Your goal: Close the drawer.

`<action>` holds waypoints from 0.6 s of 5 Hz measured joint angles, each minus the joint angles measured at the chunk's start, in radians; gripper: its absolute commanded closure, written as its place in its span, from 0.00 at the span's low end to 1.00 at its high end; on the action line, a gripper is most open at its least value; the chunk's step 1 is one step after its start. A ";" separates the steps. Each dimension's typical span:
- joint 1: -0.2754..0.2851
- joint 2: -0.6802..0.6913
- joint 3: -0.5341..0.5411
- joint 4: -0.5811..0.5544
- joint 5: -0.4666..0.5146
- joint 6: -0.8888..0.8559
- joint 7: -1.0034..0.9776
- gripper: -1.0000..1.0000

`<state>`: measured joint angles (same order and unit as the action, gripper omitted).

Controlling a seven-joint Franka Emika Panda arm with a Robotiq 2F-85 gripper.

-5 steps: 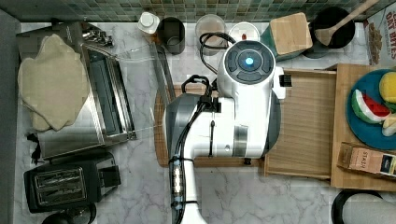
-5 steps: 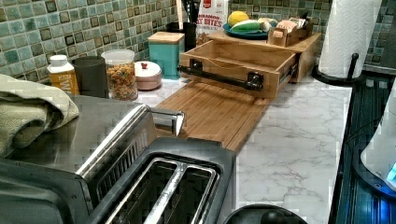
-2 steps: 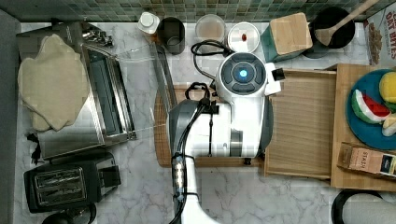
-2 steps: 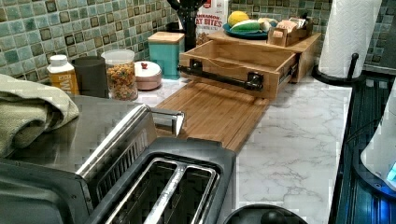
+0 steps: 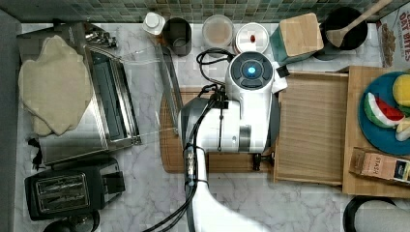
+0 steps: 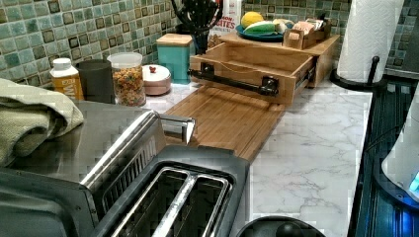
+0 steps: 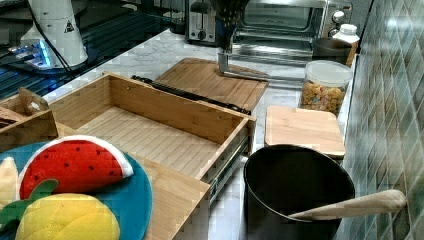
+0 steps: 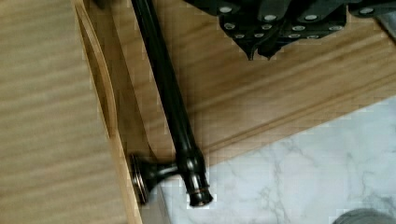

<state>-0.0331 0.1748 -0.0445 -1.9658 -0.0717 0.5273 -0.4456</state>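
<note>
**White Panda arm, black cabling, dark gripper**

The arm has glossy white rounded shells with dark grey bands at the joints. Its topmost joint carries a round dark grey cap with a small blue light at the centre. Black cables loop along the links, bundled near the base. The gripper is matt black, studded with small silver screw heads.

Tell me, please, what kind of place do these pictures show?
Most likely a kitchen counter, perhaps a mock one for tests: the fruit looks like a toy. A toaster and a toaster oven stand on the marble top beneath a tiled wall, and a wooden drawer is pulled open.
</note>
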 measured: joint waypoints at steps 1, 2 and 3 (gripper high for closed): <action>-0.002 0.039 -0.015 -0.011 0.000 0.102 -0.071 1.00; -0.018 0.073 -0.018 -0.024 0.000 0.100 -0.095 1.00; -0.032 0.100 -0.023 -0.054 0.000 0.102 -0.095 1.00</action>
<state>-0.0654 0.2744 -0.0671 -2.0195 -0.0717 0.6289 -0.5405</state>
